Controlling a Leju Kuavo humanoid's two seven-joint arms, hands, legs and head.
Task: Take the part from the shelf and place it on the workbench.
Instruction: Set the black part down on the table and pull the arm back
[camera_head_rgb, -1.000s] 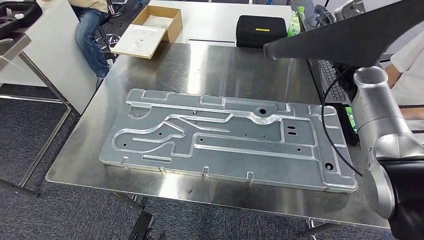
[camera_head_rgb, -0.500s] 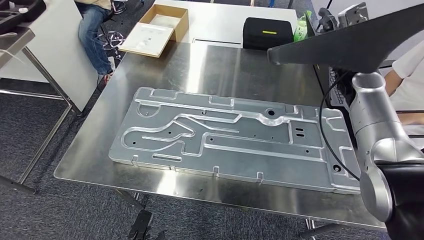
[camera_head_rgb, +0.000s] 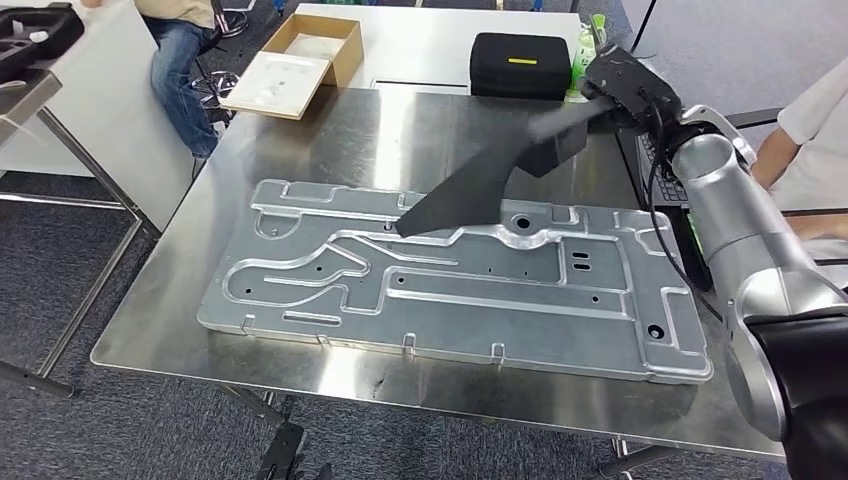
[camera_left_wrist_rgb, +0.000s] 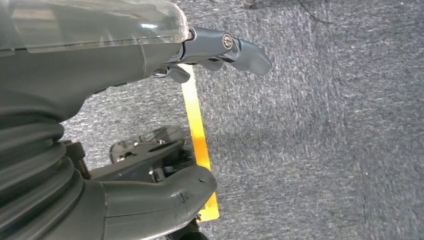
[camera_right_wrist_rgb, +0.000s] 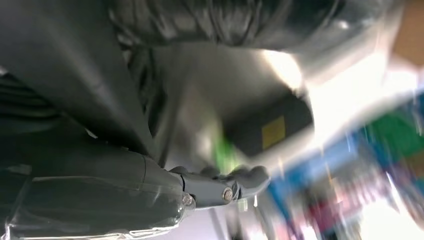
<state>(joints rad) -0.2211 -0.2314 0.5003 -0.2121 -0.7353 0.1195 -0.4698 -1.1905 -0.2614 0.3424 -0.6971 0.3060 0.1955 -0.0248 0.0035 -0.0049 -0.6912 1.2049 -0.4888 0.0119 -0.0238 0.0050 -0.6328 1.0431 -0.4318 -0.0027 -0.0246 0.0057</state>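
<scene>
In the head view my right hand (camera_head_rgb: 628, 88) grips the upper end of a long black part (camera_head_rgb: 480, 188). The part slopes down from the hand toward the middle of the steel workbench (camera_head_rgb: 400, 130). Its low tip hangs just over the back edge of a large ribbed aluminium plate (camera_head_rgb: 450, 295) lying flat on the bench; I cannot tell if it touches. The right wrist view is blurred, with the black part (camera_right_wrist_rgb: 75, 75) lying across my right hand (camera_right_wrist_rgb: 150, 185). My left hand (camera_left_wrist_rgb: 150, 125) hangs over the carpet, fingers apart and holding nothing.
At the back stand an open cardboard box (camera_head_rgb: 300, 58), a black case (camera_head_rgb: 520, 63) and a green bottle (camera_head_rgb: 585, 45). A person (camera_head_rgb: 178, 50) sits at the far left and another person (camera_head_rgb: 812, 130) is at the right, by a keyboard (camera_head_rgb: 668, 182). A yellow floor strip (camera_left_wrist_rgb: 200, 140) runs under my left hand.
The camera has shifted slightly. My right arm has swung the black part down from high at the right, so it now slopes over the plate.
</scene>
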